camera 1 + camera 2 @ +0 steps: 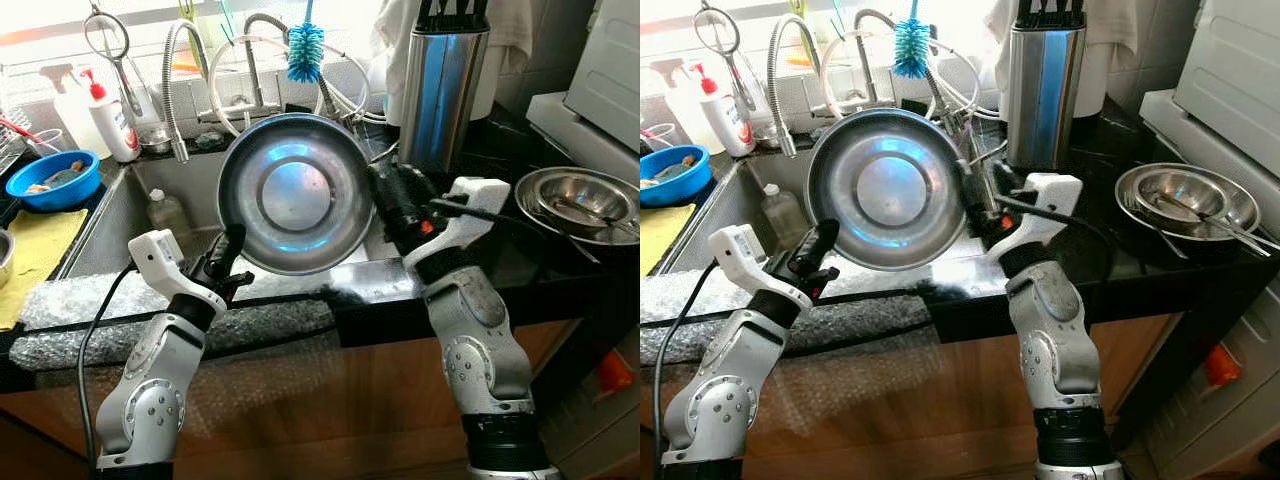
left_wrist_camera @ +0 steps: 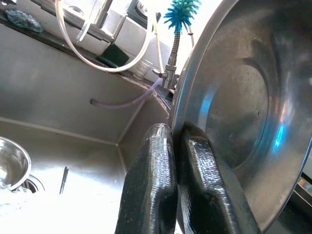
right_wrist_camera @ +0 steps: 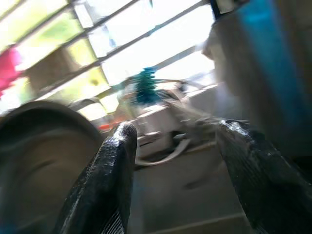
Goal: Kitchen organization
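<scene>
While left claw [image 2: 178, 141] pinches steel bowl [image 1: 295, 192] rim over sink [image 1: 120, 215] | right claw [image 3: 178, 141] spread beside bowl's edge

Shiny silver steel bowl [image 1: 296, 193], turquoise bottle brush [image 1: 305, 52], blue plastic bowl [image 1: 52, 180], yellow cloth [image 1: 38, 247], black counter edge [image 1: 90, 300].

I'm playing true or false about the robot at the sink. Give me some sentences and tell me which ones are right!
1. The left gripper is pinching the rim of the big steel bowl. True.
2. The right gripper is shut tight. False: its fingers are spread apart, holding nothing.
3. The big steel bowl lies flat in the sink. False: it is held up on its edge above the sink.
4. A blue bowl sits to the left of the sink. True.
5. The brush by the tap is red. False: it is blue.
</scene>
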You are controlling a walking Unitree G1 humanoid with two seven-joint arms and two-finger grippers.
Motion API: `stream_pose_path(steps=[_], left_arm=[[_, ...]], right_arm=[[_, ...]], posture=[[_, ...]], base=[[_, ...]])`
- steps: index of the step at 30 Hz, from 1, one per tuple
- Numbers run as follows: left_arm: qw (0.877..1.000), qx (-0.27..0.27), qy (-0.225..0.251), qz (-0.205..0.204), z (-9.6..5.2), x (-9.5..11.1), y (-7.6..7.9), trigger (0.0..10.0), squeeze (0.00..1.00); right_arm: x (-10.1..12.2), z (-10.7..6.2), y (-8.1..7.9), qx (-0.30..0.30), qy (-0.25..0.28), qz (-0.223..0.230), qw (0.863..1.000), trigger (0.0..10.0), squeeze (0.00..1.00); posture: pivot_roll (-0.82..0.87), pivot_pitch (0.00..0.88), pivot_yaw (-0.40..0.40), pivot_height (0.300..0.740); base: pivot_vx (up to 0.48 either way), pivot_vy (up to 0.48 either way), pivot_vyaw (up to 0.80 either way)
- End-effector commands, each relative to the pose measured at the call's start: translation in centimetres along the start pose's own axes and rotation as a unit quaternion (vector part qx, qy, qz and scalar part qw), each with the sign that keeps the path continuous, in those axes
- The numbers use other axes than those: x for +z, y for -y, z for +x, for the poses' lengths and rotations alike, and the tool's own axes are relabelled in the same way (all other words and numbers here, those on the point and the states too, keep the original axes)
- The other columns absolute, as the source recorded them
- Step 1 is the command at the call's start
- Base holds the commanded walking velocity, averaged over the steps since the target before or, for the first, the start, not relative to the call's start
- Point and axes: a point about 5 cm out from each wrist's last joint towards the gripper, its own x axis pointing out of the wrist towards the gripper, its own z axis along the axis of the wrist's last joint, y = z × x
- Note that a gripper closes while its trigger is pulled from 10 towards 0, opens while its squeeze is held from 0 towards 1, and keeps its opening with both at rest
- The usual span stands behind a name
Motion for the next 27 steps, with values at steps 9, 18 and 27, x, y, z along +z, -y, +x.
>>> stream_pose_path(steps=[9,18,27], left_arm=[[0.987,0.119,0.093,0.053,0.8,2.3,-2.2,0.0,0.0],[0.966,0.191,0.13,0.118,1.0,3.6,-4.1,10.0,0.0],[0.953,0.205,0.115,0.191,2.3,2.8,-5.4,10.0,0.0]], right_arm=[[-0.3,-1.0,-2.1,0.066,-0.008,0.003,0.998,10.0,0.0],[-1.6,-3.5,-2.0,0.067,-0.032,-0.04,0.996,10.0,0.0],[-1.8,-5.8,-1.2,0.056,-0.039,-0.093,0.993,10.0,0.0]], posture=[[-0.11,0.0,0.112,0.74],[-0.13,0.0,0.117,0.74],[-0.14,0.0,0.12,0.74]], base=[[0.0,0.0,0.0],[0.0,0.0,0.0],[0.0,0.0,0.0]])
